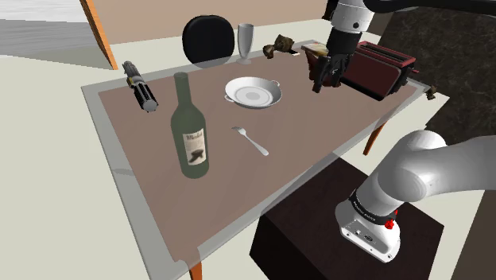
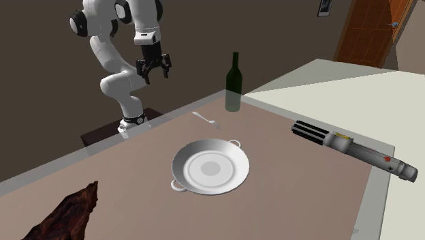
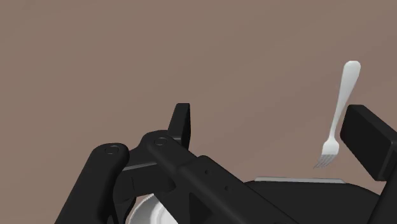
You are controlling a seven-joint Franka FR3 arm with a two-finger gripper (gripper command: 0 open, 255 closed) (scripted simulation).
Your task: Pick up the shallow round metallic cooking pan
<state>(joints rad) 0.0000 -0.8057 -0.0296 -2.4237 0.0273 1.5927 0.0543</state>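
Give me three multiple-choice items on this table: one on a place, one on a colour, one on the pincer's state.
1. The fork lies: A. on the tabletop beside the pan; B. inside the pan; C. under the pan.
2. The bottle is: A. red; B. green; C. blue.
3. The pincer is: A. shut on the pan; B. shut on the fork; C. open and holding nothing.

Answers: 1 A, bare tabletop shows between fork and pan. 2 B, it is dark green in both exterior views. 3 C, its fingers stand apart in the air above the tabletop.
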